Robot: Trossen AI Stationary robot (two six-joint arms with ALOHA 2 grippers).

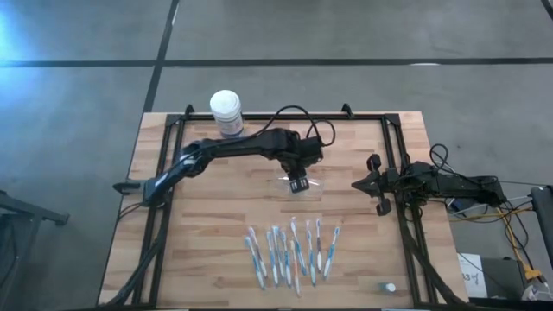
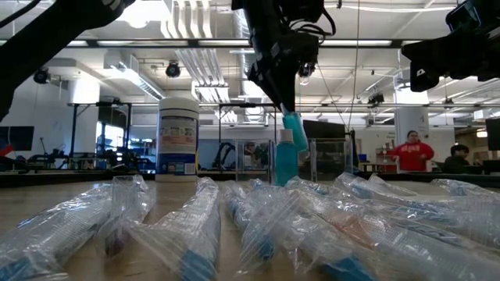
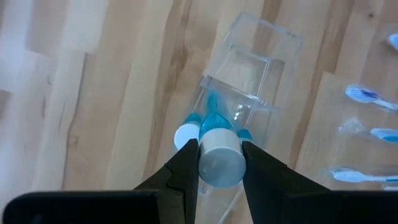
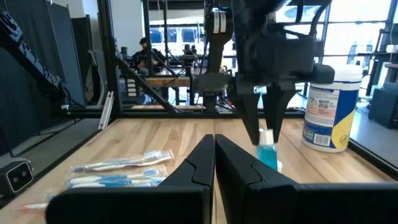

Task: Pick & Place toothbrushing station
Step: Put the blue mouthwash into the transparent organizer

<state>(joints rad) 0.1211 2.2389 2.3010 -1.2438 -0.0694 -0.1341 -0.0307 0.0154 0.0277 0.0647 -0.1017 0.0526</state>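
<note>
A blue bottle [image 3: 214, 121] with a white cap sits against pale striped wood [image 3: 112, 93], beside blue-and-white toothbrushes [image 1: 292, 250].

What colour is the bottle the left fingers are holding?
Blue bottle with a white cap; clearest in the left wrist view.

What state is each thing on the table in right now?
Left pincer: shut on blue bottle, above the clear holder.
Blue bottle: upright, white cap gripped.
Clear holder: standing on the table.
Right pincer: shut, empty, at the table's right edge.
White canister: upright, lid on.
Toothbrushes: lying in wrappers.
</note>
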